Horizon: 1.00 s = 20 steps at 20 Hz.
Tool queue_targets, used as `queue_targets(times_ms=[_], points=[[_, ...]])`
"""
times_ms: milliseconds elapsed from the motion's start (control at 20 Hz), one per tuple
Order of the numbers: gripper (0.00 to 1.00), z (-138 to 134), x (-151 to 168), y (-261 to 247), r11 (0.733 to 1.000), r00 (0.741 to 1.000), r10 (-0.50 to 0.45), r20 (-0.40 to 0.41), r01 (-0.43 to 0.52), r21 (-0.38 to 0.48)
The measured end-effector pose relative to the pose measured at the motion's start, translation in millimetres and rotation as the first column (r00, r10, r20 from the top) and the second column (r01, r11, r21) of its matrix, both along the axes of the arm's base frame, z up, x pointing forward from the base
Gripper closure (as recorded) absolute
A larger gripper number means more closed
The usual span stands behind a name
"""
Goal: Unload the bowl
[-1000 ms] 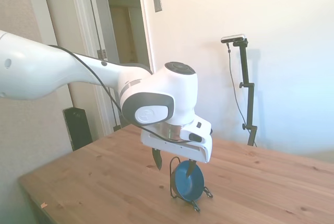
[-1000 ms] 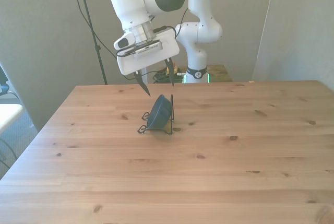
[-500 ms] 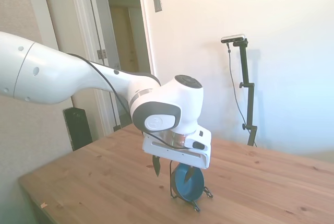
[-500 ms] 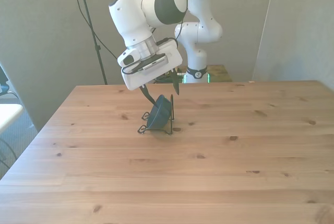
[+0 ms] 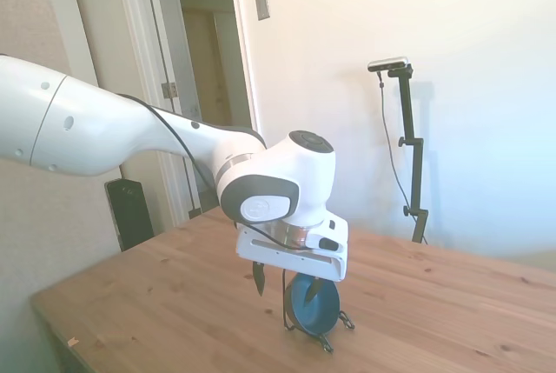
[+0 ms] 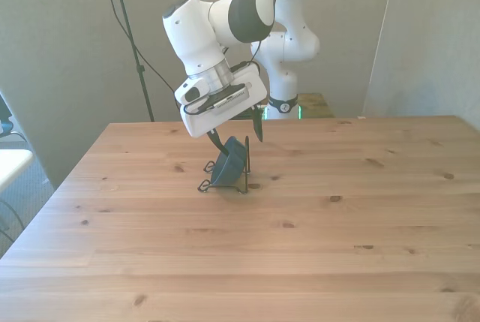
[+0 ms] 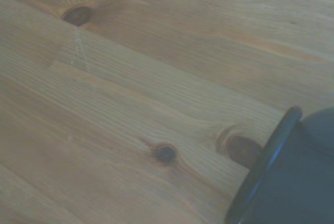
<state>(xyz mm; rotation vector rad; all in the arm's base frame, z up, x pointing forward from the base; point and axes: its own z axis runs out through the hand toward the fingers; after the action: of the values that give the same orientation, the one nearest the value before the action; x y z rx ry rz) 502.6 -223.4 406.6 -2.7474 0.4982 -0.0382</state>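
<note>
- On the tabletop point(image 6: 315, 247), a little toward 11 o'clock of its middle in the front view, your bowl point(image 6: 230, 163) stands on edge in the thin black wire stand point(image 6: 244, 176), leaning against the upright loop. That is why it shows a tilted face rather than an open mouth.
- Your end effector point(image 6: 236, 133) hangs just above the bowl's top rim with its fingers spread wide and nothing held. In the side view the end effector point(image 5: 287, 282) has one finger off at 9 o'clock of the bowl point(image 5: 313, 305) and the other over its upper face.
- It is tilted, I judge, to match the bowl's lean so the fingers can close across the rim.
- The wrist view catches only the bowl's dark rim point(image 7: 263, 164) against bare wood, so contact cannot be confirmed there.
- Mind the wire stand point(image 5: 323, 331): a finger may snag it.
</note>
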Motion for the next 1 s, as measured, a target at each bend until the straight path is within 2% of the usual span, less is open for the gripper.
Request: queue_targets(times_ms=[1000], points=[[1.00,-6,-6,-11,0.999,0.999,0.027,0.038,-0.029,0.041]])
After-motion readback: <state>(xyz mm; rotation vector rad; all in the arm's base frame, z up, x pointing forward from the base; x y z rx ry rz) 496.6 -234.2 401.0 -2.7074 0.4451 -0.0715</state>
